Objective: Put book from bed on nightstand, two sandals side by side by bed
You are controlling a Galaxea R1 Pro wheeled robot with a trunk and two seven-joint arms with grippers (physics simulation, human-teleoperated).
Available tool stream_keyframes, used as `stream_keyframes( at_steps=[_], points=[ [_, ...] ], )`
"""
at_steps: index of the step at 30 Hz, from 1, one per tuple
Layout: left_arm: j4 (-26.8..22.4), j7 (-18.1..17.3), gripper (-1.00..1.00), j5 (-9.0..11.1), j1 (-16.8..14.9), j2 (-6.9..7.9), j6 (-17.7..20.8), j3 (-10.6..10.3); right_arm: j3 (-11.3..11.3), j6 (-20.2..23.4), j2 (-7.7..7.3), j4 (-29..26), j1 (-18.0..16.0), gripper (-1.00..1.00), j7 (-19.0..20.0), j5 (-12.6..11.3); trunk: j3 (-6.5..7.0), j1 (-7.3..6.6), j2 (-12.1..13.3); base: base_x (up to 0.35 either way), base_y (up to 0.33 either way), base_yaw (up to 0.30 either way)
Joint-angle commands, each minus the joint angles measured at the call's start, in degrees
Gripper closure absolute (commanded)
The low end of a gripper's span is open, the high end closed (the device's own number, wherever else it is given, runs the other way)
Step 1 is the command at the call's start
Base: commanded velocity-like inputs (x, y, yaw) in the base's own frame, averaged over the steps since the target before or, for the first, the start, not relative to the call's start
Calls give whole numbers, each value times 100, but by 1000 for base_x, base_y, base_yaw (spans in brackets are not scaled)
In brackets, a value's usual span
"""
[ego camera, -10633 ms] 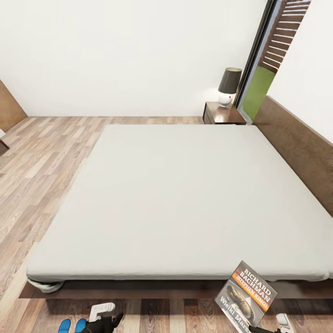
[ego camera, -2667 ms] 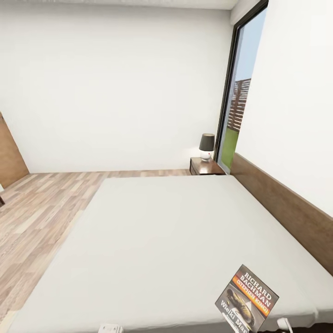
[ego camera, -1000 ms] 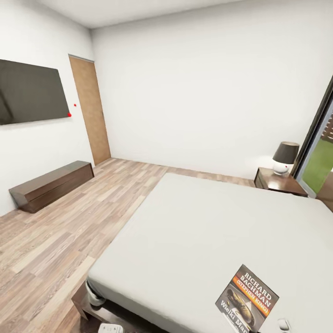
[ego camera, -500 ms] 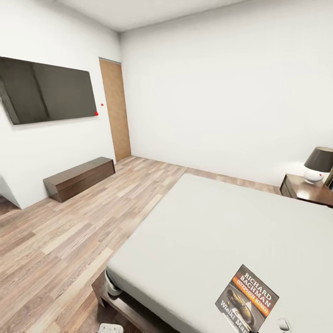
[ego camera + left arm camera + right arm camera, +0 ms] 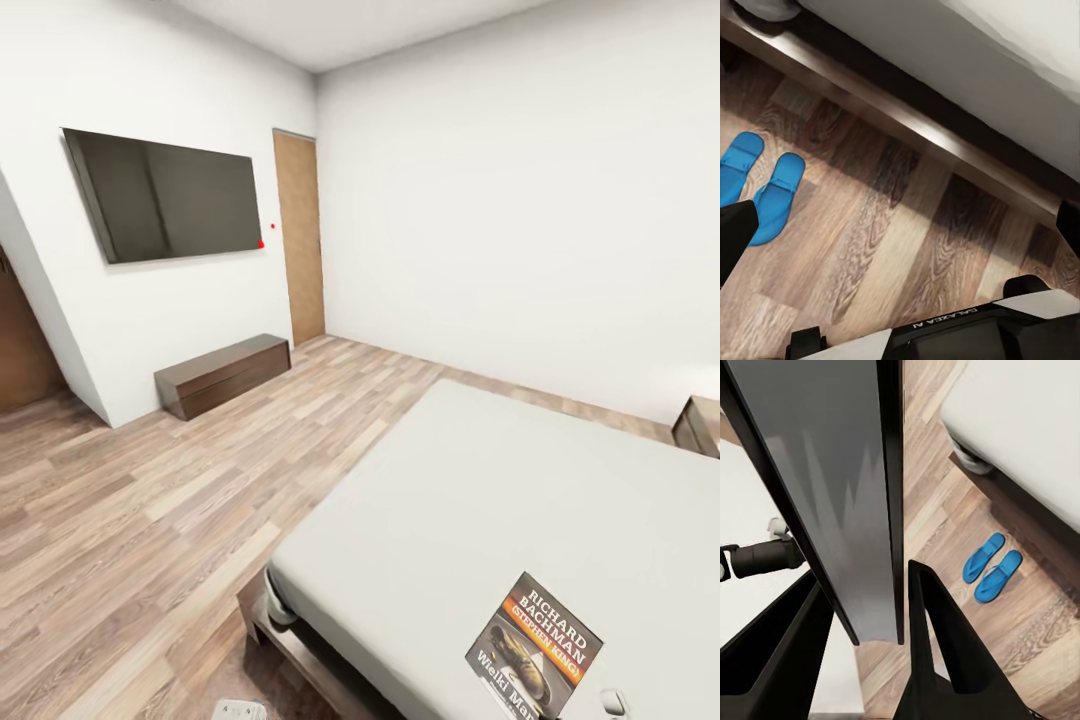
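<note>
**A:** Where is the book (image 5: 533, 650)?

**B:** In the right hand (image 5: 866, 585), off the bed (image 5: 500, 500). The right wrist view shows it edge-on, a thin grey slab between the two black fingers, which are clamped against its faces low down. In the head view it stands tilted at the lower right, over the near corner of the mattress.

**A:** How does it look?

**B:** It is a slim paperback with a dark cover picture, an orange-red band and "Richard Bachman" in white. Its long axis runs up and away from the hand, so most of the cover stands free above the grip.

**A:** And the nightstand (image 5: 703, 425)?

**B:** Only a brown corner shows at the right edge of the head view, past the far side of the mattress. It lies well apart from the book, ahead and to the right across the whole bed. The head faces more toward the television (image 5: 165, 195) and door (image 5: 300, 235), so I judge the base must go round the bed before any placing. The right arm carries the book and is on the nightstand's side.

**A:** The left hand (image 5: 904, 225)?

**B:** Spread wide and holding nothing, aimed at the floor (image 5: 907, 247) beside the bed frame.

**A:** The sandals (image 5: 761, 187)?

**B:** Bright blue, lying side by side on the planks, parallel and nearly touching, near the bed frame. That part looks done.
</note>
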Motion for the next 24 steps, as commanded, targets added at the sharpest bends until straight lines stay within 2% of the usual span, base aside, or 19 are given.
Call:
stream_keyframes(
  at_steps=[1, 24],
  points=[
    [7, -13, -100, -59, -7, 0, -25, 49, -40, 22, 0, -3, -3, 100, 21, 9, -11, 3, -11, 0, 0, 292],
    [7, -13, -100, -59, -7, 0, -23, 49, -40, 22, 0, 6, -3, 100, 12, 11, -11, 3, -11, 0, 0, 291]
  ],
)
